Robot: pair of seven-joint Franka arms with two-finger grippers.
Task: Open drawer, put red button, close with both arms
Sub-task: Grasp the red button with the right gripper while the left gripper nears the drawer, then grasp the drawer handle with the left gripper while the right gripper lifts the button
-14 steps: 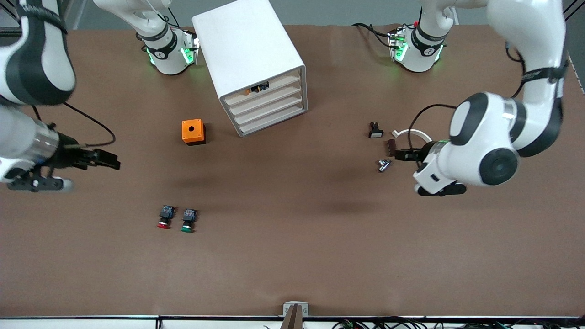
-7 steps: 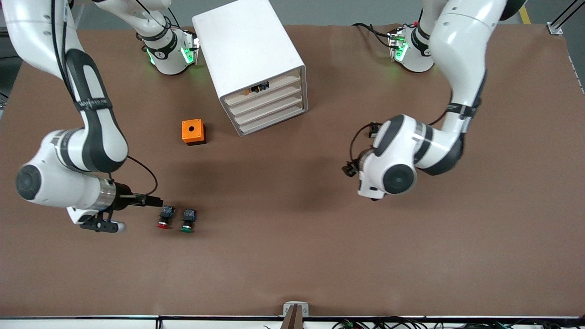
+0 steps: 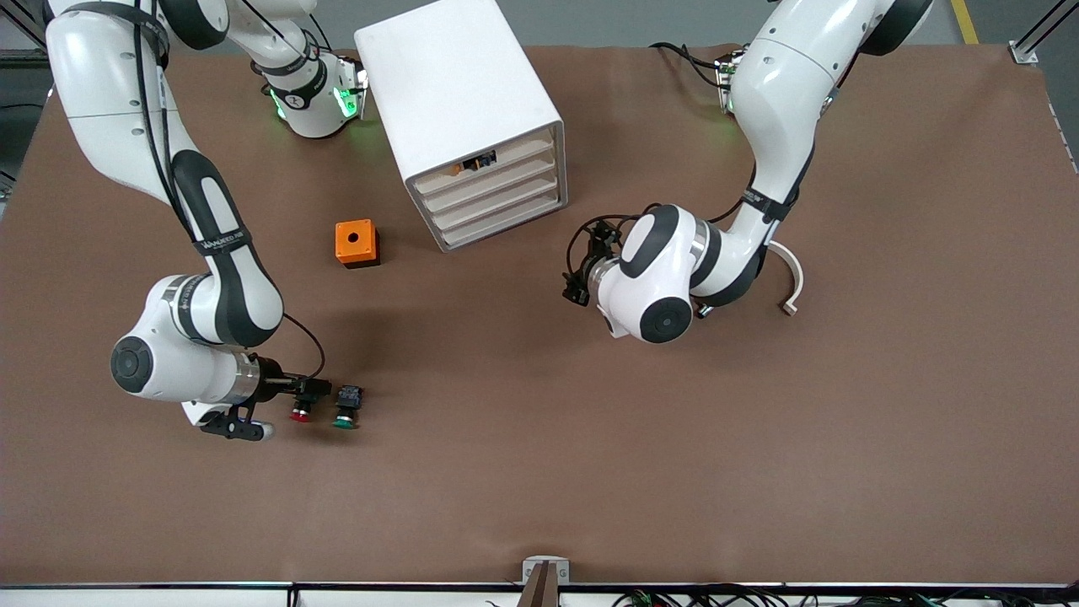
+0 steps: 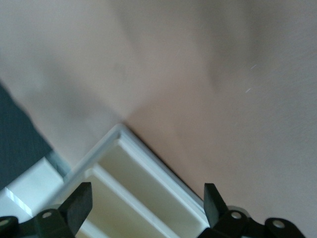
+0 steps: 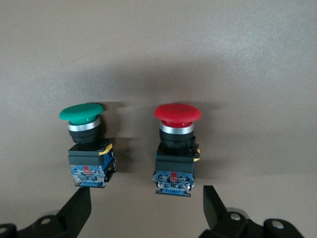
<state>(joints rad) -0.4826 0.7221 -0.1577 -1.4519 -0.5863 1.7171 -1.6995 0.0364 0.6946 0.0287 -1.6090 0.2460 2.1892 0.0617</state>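
Note:
The red button (image 3: 299, 414) lies on the brown table, red cap toward the front camera; in the right wrist view (image 5: 177, 148) it lies just past my fingertips. My right gripper (image 3: 314, 389) (image 5: 146, 210) is open and empty, low over the button's terminal end. The white cabinet (image 3: 459, 101) shows four stacked fronts; the second drawer (image 3: 495, 185) is shut. My left gripper (image 3: 577, 283) (image 4: 147, 201) is open and empty, over the table in front of the cabinet. The left wrist view shows a cabinet corner (image 4: 130, 161) with drawer fronts.
The green-capped twin switch (image 3: 346, 417) (image 5: 86, 148) lies beside the red button. An orange box with a round hole (image 3: 356, 243) stands near the cabinet. The first drawer (image 3: 476, 161) shows a gap with small parts. A white curved piece (image 3: 793, 283) lies by the left arm.
My right gripper swept in and down to the red button's terminal end. My left gripper moved from the small parts toward the cabinet front. The buttons have not moved.

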